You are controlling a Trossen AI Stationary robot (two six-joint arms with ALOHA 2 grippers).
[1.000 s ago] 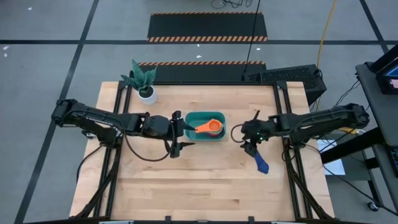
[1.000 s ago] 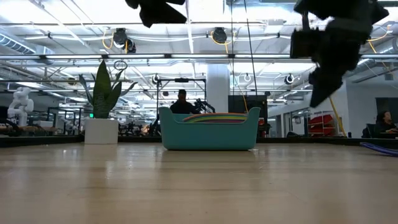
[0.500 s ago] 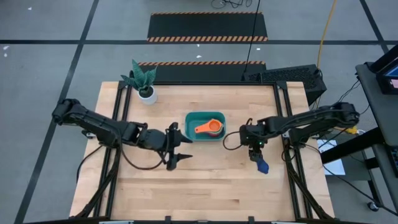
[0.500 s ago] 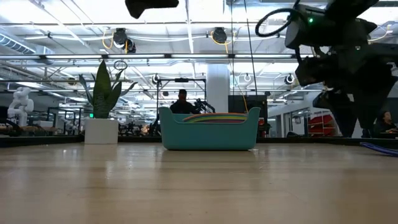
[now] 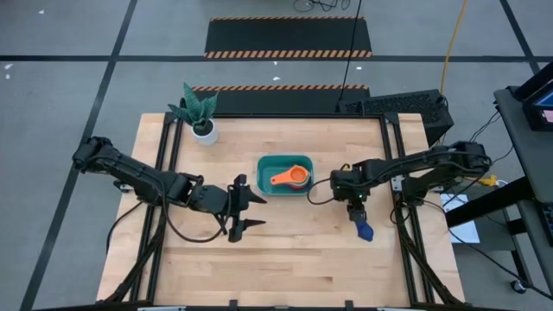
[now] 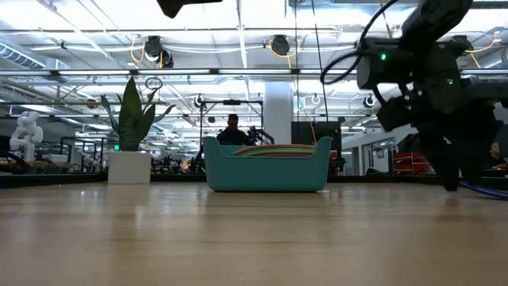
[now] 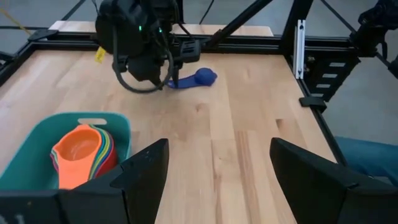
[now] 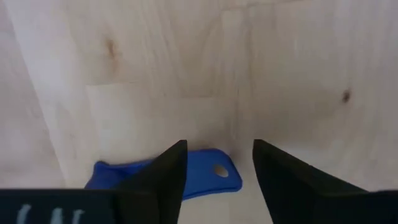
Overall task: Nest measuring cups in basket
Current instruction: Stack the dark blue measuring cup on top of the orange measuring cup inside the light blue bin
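Right gripper (image 5: 357,210): right of centre in the high view, directly above the dark blue cup (image 5: 365,230); fingers apart, straddling the flat handle end in its wrist view, apparently lined up for a pinch.
Dark blue cup: lies alone on the table (image 5: 285,259), right of the basket (image 5: 268,164); smooth plastic scoop with a holed handle.
Basket: centre of the high view; teal, rounded walls, holding the nested cups (image 5: 294,178), orange uppermost.
Left gripper (image 5: 244,213): left of the basket, spread wide and empty, seemingly waiting.
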